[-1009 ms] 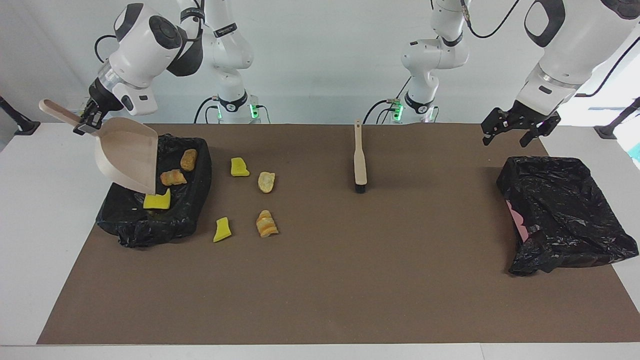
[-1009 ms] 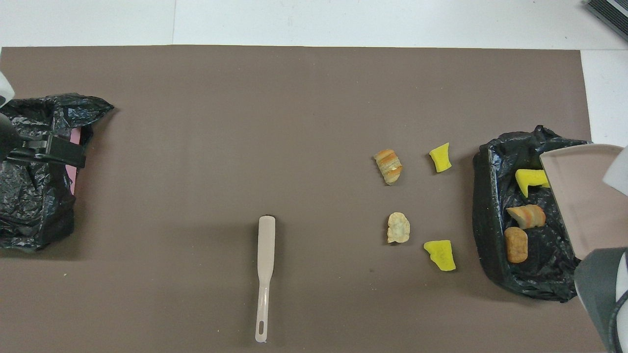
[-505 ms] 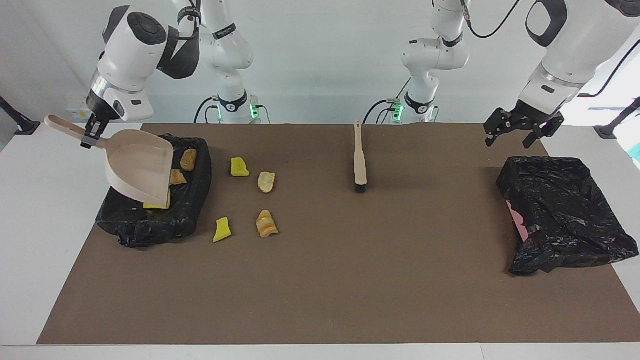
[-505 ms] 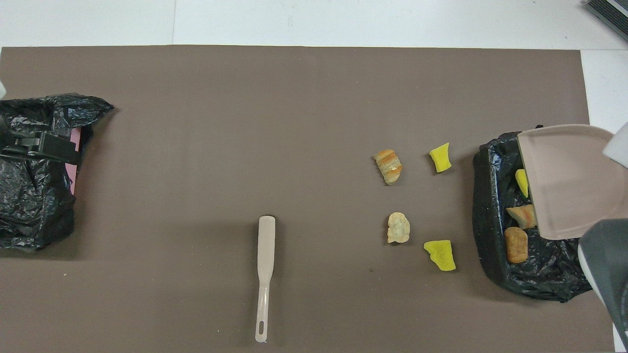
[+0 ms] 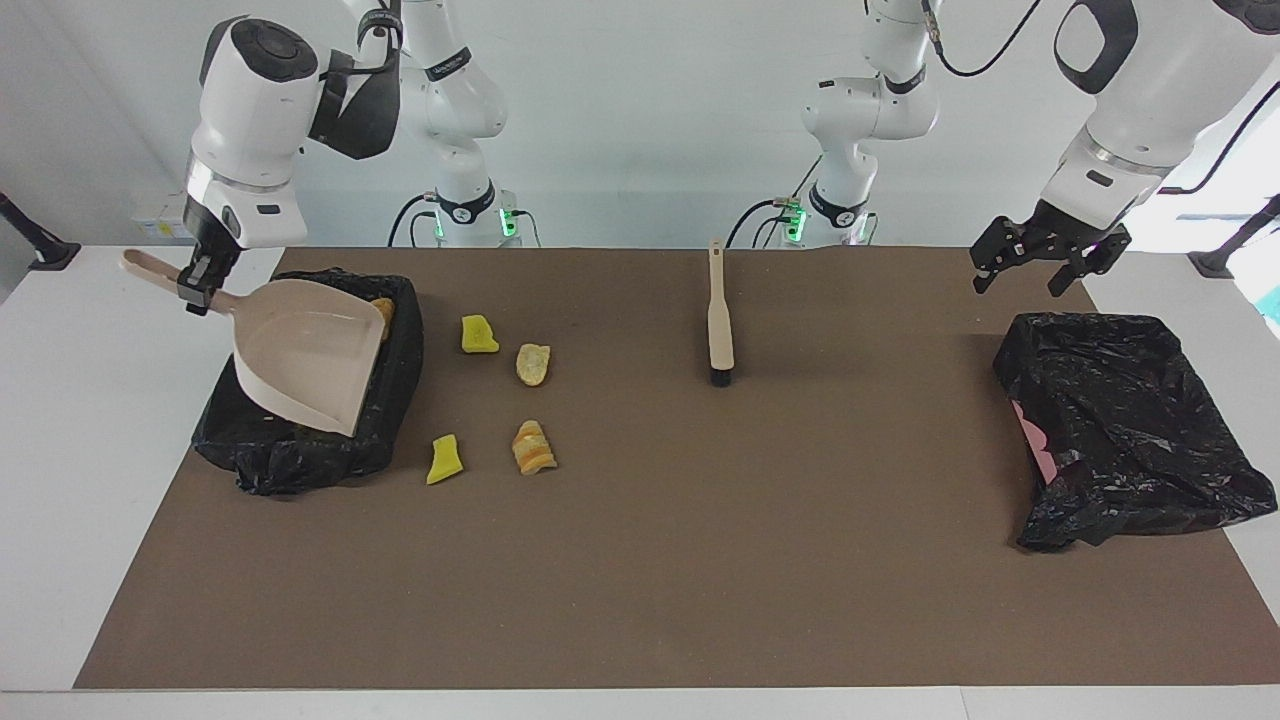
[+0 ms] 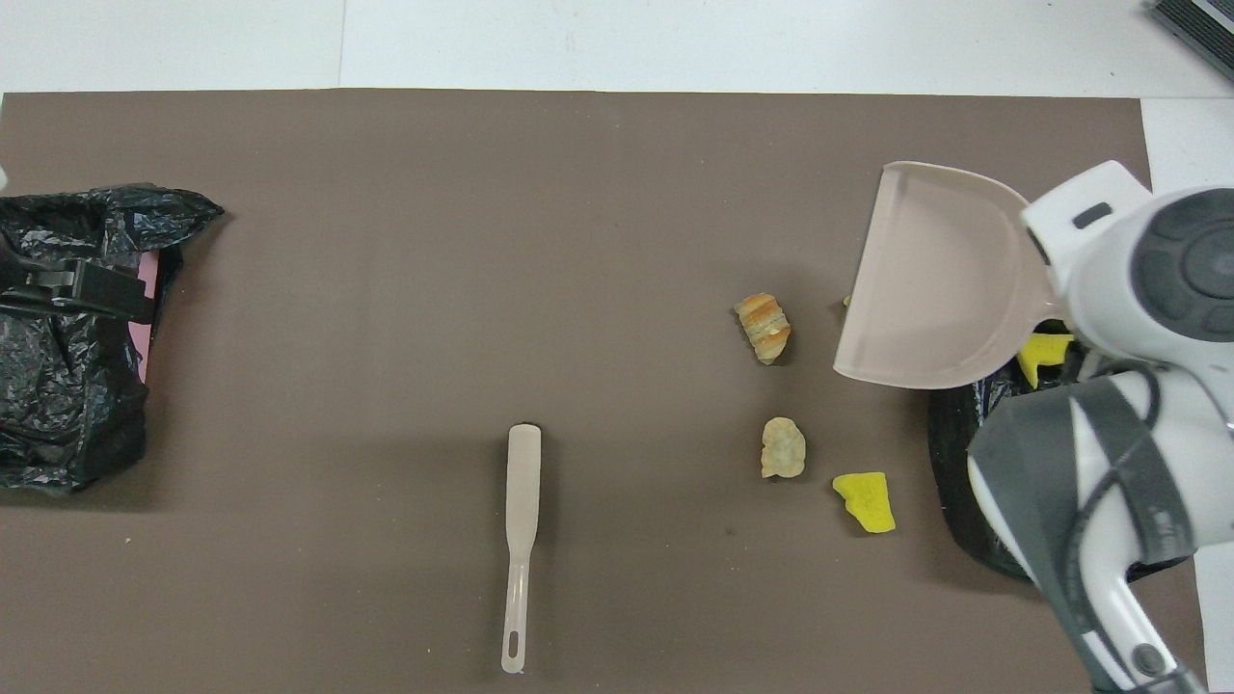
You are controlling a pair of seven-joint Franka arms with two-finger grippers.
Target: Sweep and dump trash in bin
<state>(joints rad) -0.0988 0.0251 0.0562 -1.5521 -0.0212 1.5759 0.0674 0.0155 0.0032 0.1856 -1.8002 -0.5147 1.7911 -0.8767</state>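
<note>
Right gripper (image 5: 197,288) clamped on dustpan (image 5: 305,352) handle, over bin (image 5: 395,400). Four scraps (image 5: 479,334) at dustpan's 3 o'clock, facing view. Left gripper (image 5: 1045,262) open, waiting.

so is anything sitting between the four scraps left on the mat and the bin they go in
Nothing visible on the mat between the scraps and the bin. The four scraps lie just beside the bin; only the dustpan, held by the right gripper, hangs mostly above the mat beside it.

Dustpan (image 5: 305,355) mostly over mat beside bin (image 5: 300,455) at right arm's end of table (image 5: 700,560). Four scraps (image 5: 531,447) beside bin. Brush (image 5: 719,320) mid-table, nearer robots. Second bin (image 5: 1120,420) at left arm's end.
</note>
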